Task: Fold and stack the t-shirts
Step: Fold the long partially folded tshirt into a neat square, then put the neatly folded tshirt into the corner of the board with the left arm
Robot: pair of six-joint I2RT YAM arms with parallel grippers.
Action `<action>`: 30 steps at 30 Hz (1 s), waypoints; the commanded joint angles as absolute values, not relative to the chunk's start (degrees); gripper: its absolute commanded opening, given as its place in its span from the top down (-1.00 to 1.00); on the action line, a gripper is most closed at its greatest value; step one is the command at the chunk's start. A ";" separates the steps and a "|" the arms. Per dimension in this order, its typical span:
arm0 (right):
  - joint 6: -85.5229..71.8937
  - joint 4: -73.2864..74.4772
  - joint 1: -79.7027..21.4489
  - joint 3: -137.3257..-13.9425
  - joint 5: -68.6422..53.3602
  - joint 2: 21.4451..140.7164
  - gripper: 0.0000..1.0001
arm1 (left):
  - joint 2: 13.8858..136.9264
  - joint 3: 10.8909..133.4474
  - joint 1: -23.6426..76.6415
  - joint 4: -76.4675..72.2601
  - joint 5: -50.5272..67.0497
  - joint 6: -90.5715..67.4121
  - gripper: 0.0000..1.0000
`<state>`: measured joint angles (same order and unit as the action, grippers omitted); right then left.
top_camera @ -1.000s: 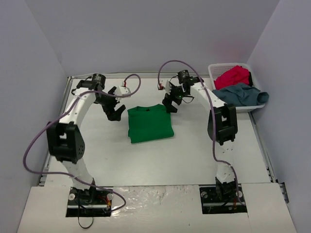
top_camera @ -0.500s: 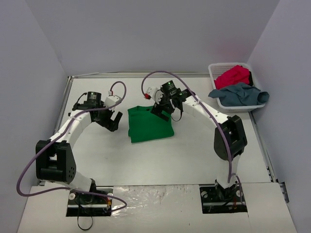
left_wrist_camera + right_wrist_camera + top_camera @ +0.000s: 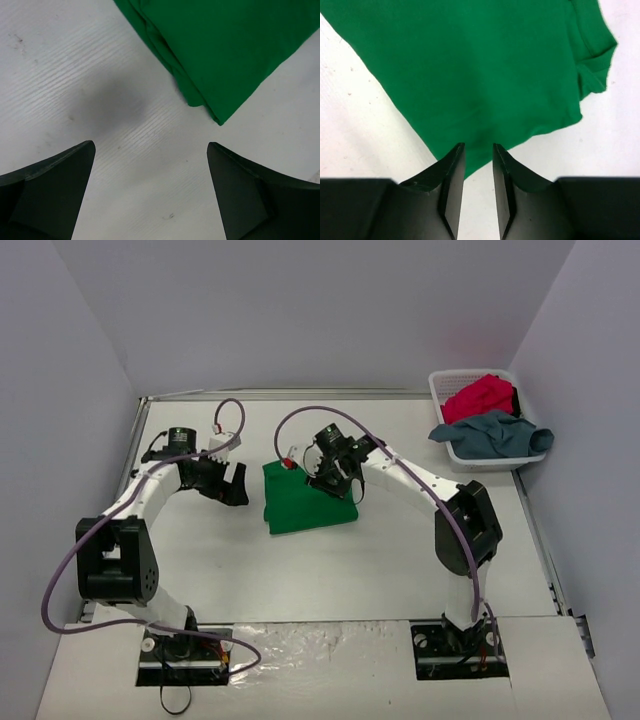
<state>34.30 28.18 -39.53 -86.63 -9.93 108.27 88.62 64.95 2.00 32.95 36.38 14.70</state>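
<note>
A bright green t-shirt (image 3: pixel 308 502) lies folded in a rectangle on the white table's middle. In the left wrist view a folded corner of the green t-shirt (image 3: pixel 225 45) lies just beyond my left gripper (image 3: pixel 150 145). That left gripper (image 3: pixel 238 485) hangs wide open over bare table, left of the shirt. My right gripper (image 3: pixel 332 475) is low over the shirt's far right part. Its jaws stand a narrow gap apart at the edge of the green t-shirt (image 3: pixel 470 65), with nothing pinched. A crimson t-shirt (image 3: pixel 480 397) and a grey-blue t-shirt (image 3: pixel 495 433) are heaped in the basket.
The white lattice basket (image 3: pixel 440 386) stands at the back right corner, and the grey-blue shirt hangs over its front rim. Grey walls close in the table on three sides. Both arms' cables loop above the table.
My right gripper has moved left and risen slightly, over to the green shirt's edge, and its jaws have narrowed from wide open. The left gripper has come down a little over the table left of the shirt, still open.
</note>
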 commanded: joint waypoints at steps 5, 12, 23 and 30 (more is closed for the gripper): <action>34.63 33.75 -48.33 -95.88 -4.67 109.77 0.63 | 96.84 71.36 -3.95 36.04 51.58 10.47 -0.89; 35.16 35.07 -57.39 -103.35 -1.06 121.00 0.50 | 97.21 70.41 -8.79 36.48 55.46 9.67 -0.89; 35.60 35.68 -59.50 -107.05 1.93 129.81 0.29 | 95.71 68.65 -13.01 36.30 56.69 10.37 -0.89; 35.86 36.03 -59.94 -108.72 3.43 131.57 0.08 | 95.54 68.03 -14.32 36.03 57.57 11.16 -0.89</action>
<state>35.18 33.50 -59.99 -106.74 0.99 130.50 98.24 68.34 -13.72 35.64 55.37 10.07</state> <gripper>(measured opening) 0.450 0.944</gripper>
